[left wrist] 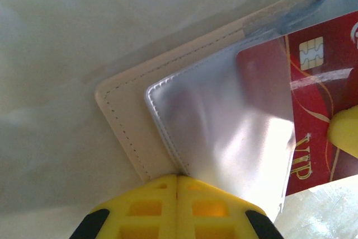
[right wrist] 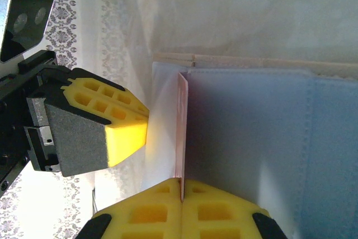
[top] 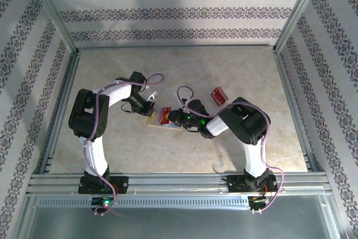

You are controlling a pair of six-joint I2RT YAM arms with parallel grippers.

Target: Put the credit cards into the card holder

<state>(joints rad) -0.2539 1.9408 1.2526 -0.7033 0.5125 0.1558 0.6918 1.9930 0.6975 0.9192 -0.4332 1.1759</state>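
Gold "VIP" lettering on the red credit card (left wrist: 316, 110), left wrist view

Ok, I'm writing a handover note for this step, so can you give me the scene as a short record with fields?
left gripper: shut, pinching the card holder at the corner of its clear sleeve
right gripper: shut on the red card, seen edge-on in its wrist view
red card: partly covered by the sleeve, chip and VIP lettering exposed
second red card: lying loose on the table, to the right of the holder
task state: one card part-way in, the other not yet picked up
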